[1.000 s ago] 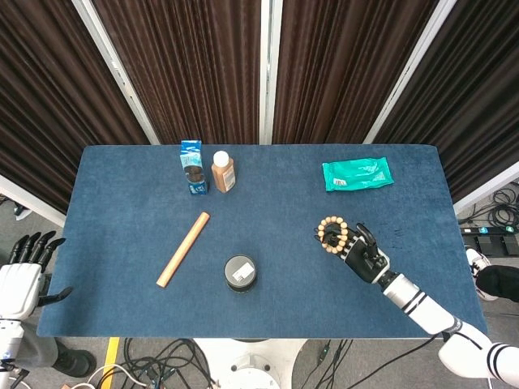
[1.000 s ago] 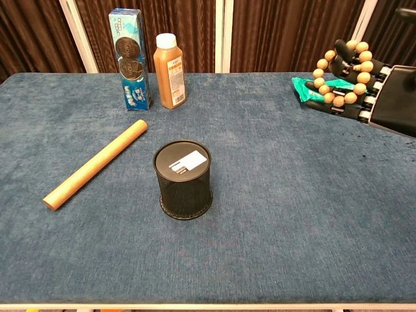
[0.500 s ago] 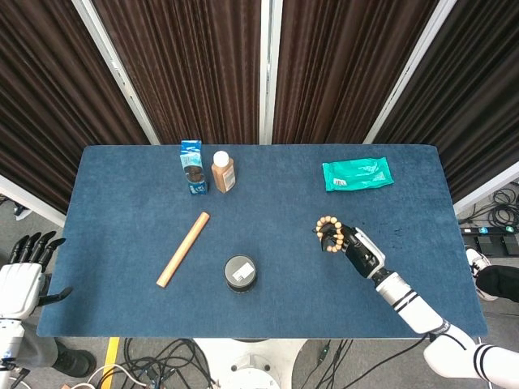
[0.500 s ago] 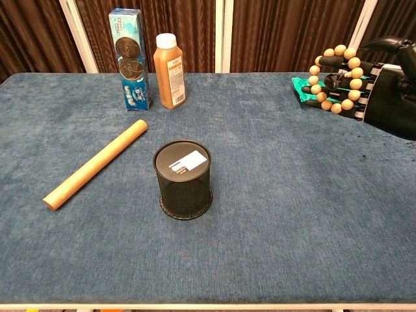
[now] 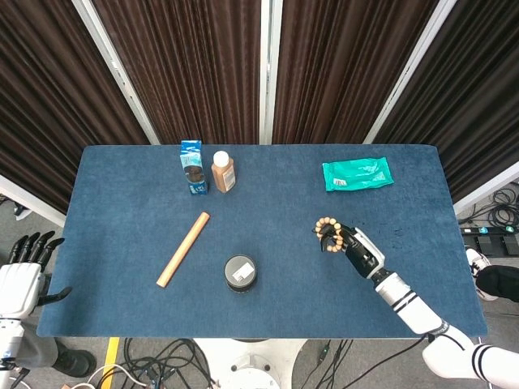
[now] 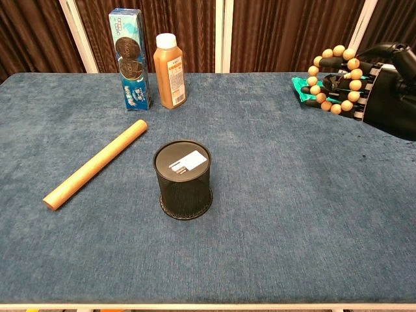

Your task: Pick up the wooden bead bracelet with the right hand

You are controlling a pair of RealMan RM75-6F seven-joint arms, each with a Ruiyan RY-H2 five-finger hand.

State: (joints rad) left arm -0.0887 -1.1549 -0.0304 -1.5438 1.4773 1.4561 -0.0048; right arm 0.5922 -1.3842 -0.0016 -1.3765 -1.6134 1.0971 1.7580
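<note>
The wooden bead bracelet (image 5: 326, 232) (image 6: 330, 78) is a loop of round tan beads, lifted off the blue table. It hangs around the fingers of my right hand (image 5: 357, 247) (image 6: 380, 91), which holds it up at the right side of the table. In the chest view the loop stands nearly upright in front of the green packet. My left hand (image 5: 23, 275) hangs off the table's left edge with fingers spread and nothing in it; only the head view shows it.
A black mesh cup (image 5: 240, 272) (image 6: 183, 179) stands mid-table, a wooden stick (image 5: 183, 249) (image 6: 95, 164) to its left. A blue biscuit box (image 5: 191, 167) (image 6: 129, 58) and brown bottle (image 5: 223, 171) (image 6: 169, 71) stand at the back. A green packet (image 5: 358, 173) lies back right.
The right hand turned at the wrist and drew slightly in, tilting the bracelet more upright; since half a second ago it has barely moved. The left hand stayed still.
</note>
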